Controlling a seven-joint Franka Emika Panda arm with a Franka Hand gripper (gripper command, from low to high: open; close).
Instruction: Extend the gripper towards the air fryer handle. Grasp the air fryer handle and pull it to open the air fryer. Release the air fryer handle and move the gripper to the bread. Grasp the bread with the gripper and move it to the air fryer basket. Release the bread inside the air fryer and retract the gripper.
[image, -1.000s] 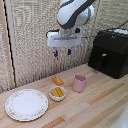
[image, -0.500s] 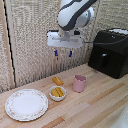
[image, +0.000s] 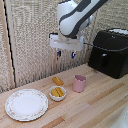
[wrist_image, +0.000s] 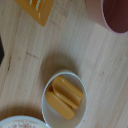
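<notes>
My gripper (image: 65, 53) hangs open in mid-air, well above the wooden table, with nothing between its two dark blue fingers. The bread (image: 58, 80), a small golden-orange piece, lies on the table below it and shows in the wrist view too (wrist_image: 35, 9). The black air fryer (image: 111, 50) stands at the exterior view's right, off to the side of the gripper. Its basket (image: 102, 59) looks pushed in, with the handle (image: 103, 63) a dark bar on the front face. My fingers do not show clearly in the wrist view.
A pink cup (image: 79, 83) (wrist_image: 112, 15) stands beside the bread. A small white bowl (image: 57, 93) (wrist_image: 62, 97) holds two golden sticks. A large patterned plate (image: 26, 104) lies at the exterior view's left. A reed screen backs the table.
The gripper has come down a little and edged slightly toward the exterior view's right. Nothing on the table has moved.
</notes>
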